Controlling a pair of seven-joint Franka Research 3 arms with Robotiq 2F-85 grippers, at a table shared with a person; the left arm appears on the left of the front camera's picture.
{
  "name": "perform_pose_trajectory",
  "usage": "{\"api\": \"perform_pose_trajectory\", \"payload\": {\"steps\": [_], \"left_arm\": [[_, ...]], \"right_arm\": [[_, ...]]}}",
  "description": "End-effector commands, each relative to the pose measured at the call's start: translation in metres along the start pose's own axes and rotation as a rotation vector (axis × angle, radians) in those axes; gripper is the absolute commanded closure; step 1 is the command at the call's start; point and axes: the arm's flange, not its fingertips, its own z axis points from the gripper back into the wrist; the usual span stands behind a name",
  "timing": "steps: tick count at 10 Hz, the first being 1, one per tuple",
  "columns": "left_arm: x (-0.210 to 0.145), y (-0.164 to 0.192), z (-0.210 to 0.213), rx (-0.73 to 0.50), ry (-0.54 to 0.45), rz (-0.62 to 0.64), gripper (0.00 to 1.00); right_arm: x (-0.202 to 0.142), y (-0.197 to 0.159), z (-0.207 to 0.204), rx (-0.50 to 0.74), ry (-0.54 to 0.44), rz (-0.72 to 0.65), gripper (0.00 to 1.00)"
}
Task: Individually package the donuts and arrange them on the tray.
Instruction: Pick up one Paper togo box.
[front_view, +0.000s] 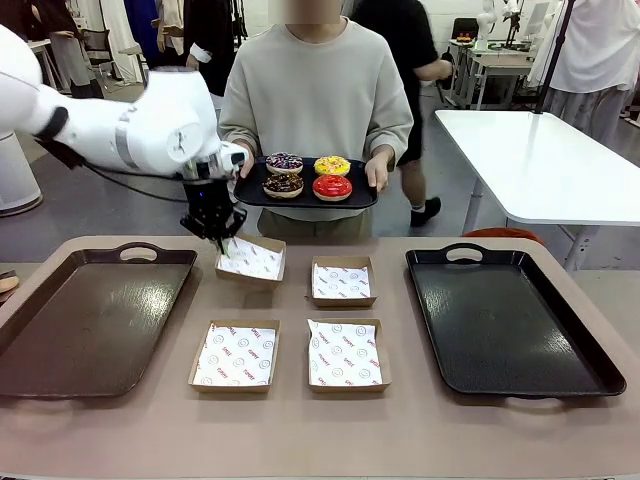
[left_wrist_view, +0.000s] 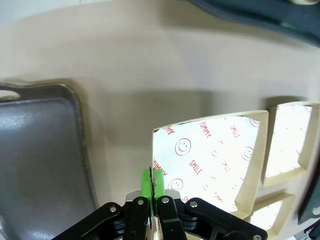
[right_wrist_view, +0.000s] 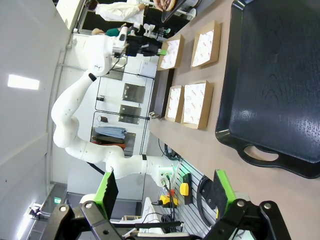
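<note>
Donuts (front_view: 332, 187) sit just beyond my left hand (front_view: 222, 243), on the person's held tray (front_view: 300, 203); that hand is clenched on a box (front_view: 250, 282) rim, right hand (right_wrist_view: 164, 189) released.

The sprinkled chocolate donut (front_view: 284, 161) and yellow donut (front_view: 332, 165) lie flat at the far left and far right of a small black tray (front_view: 255, 193) held beyond the table (front_view: 400, 430), with the dark chocolate donut (front_view: 283, 184) near left and the glossy red donut (front_view: 332, 187) near right.
</note>
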Motion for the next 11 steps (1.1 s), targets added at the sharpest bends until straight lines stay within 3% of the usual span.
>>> {"api": "perform_pose_trajectory", "payload": {"steps": [1, 4, 11], "left_arm": [[-0.001, 0.011, 0.042, -0.025, -0.012, -0.024, 1.0], [0.0, 0.007, 0.085, -0.008, -0.017, -0.065, 1.0], [-0.005, 0.003, 0.093, 0.0, -0.013, -0.055, 1.0]], "right_arm": [[-0.001, 0.0, 0.001, 0.007, 0.0, 0.003, 0.0], [-0.001, 0.0, 0.001, 0.007, 0.0, 0.003, 0.0], [-0.001, 0.0, 0.001, 0.007, 0.0, 0.003, 0.0]]}}
